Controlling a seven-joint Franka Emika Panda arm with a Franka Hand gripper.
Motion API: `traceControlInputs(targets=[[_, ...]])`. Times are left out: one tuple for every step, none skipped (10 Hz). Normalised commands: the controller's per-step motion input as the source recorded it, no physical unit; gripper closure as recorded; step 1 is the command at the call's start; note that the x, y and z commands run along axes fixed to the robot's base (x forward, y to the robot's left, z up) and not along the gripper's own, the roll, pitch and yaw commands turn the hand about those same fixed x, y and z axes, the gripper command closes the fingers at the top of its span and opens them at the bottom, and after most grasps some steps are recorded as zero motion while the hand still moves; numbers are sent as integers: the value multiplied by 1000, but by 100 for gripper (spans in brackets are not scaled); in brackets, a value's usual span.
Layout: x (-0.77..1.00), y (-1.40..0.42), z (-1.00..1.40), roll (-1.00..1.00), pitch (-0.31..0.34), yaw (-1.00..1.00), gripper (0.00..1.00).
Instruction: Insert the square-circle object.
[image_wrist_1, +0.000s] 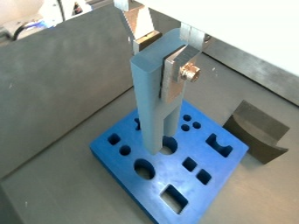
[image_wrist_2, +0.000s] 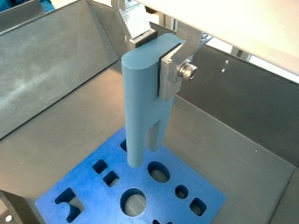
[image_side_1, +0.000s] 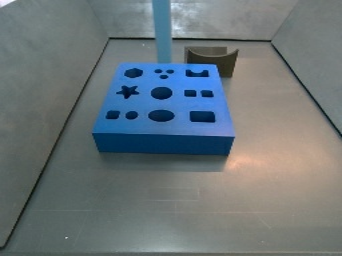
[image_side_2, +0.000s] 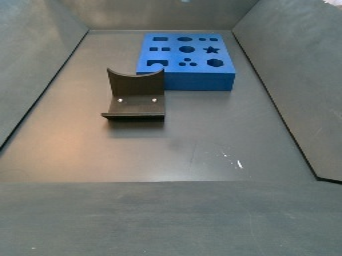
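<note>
The square-circle object (image_wrist_1: 155, 105) is a long light-blue bar, upright, with a slot in its lower end. My gripper (image_wrist_1: 162, 61) is shut on its upper end, one silver finger (image_wrist_1: 177, 77) flat on each side. Both wrist views show this grip; in the other the bar (image_wrist_2: 142, 114) hangs from the gripper (image_wrist_2: 158, 59). Its lower end is in the air over the middle of the blue block (image_wrist_1: 176, 171) with shaped holes (image_wrist_2: 128, 197). In a side view the bar (image_side_1: 162, 30) rises out of frame above the block (image_side_1: 163, 112); the gripper is out of view there.
The dark fixture (image_side_1: 214, 60) stands on the floor beside the block's far corner. It also shows in a wrist view (image_wrist_1: 260, 131) and in a side view (image_side_2: 134, 95), next to the block (image_side_2: 187, 58). Grey walls (image_side_1: 54, 90) slope up round the floor.
</note>
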Motion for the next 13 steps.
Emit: traceControlInputs(targets=[[-383,91,-763,-161,37,-763,100],[-563,180,-683,-241,44,-589,100],[-743,174,-537,-341,0,-417,100],[-706,37,-243,-334,-89,-460,100],[-431,0,0,-239,-164,-686,100],[-74,0,0,-76,-94,-963,100],[0,0,0,-27,-54,-1000,100],[0,0,0,0,-19,-1000,100],[0,0,-11,0,0,-1000,100],[0,0,-17,0,0,-1000,100],[0,0,-34,0,0,-1000,100],[0,0,-37,0,0,-1000,100],[0,0,-37,0,0,-1000,100]])
